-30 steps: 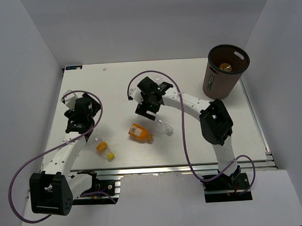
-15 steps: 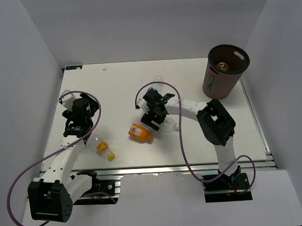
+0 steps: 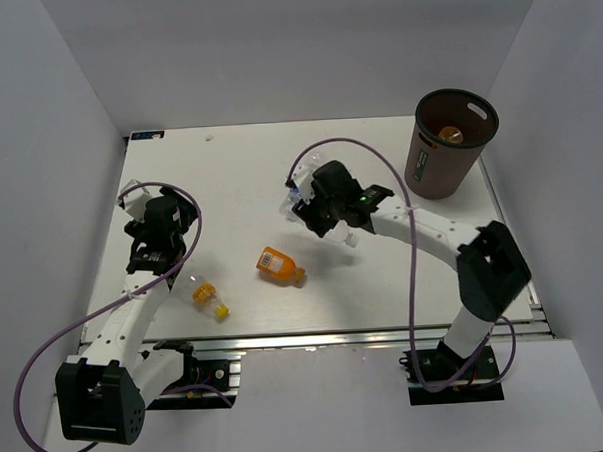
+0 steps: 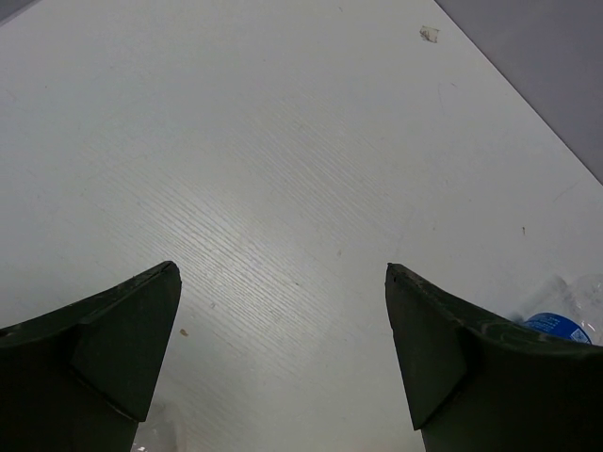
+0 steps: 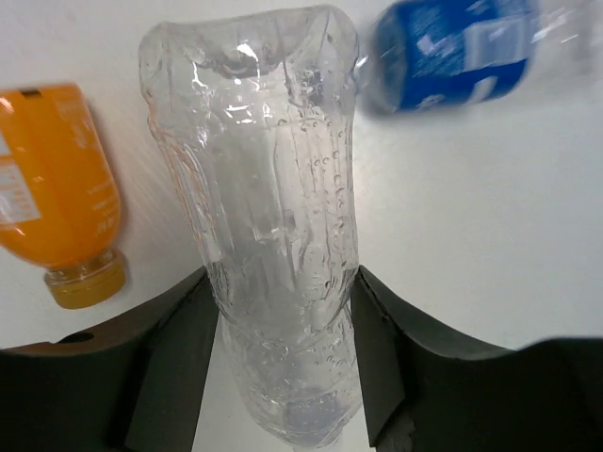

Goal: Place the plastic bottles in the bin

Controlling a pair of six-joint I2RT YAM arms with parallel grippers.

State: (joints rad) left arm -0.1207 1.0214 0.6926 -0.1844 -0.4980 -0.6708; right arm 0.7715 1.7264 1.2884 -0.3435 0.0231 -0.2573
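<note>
My right gripper is shut on the larger clear bottle, one finger pressed against each side of its lower body. In the top view this gripper is over the middle of the table. The blue-label bottle lies just beyond it, blurred. An orange bottle lies on its side to the front left. A small yellow-capped bottle lies near the left arm. The dark-brown bin stands at the back right with an orange-filled bottle inside. My left gripper is open over bare table.
A small white scrap lies near the table's back edge. Grey walls close in the table at the back and both sides. A metal rail runs along the front edge by the arm bases.
The right gripper closed on the clear bottle and rose a little with it. The blue-label bottle came into view beside it. The left arm barely moved.
</note>
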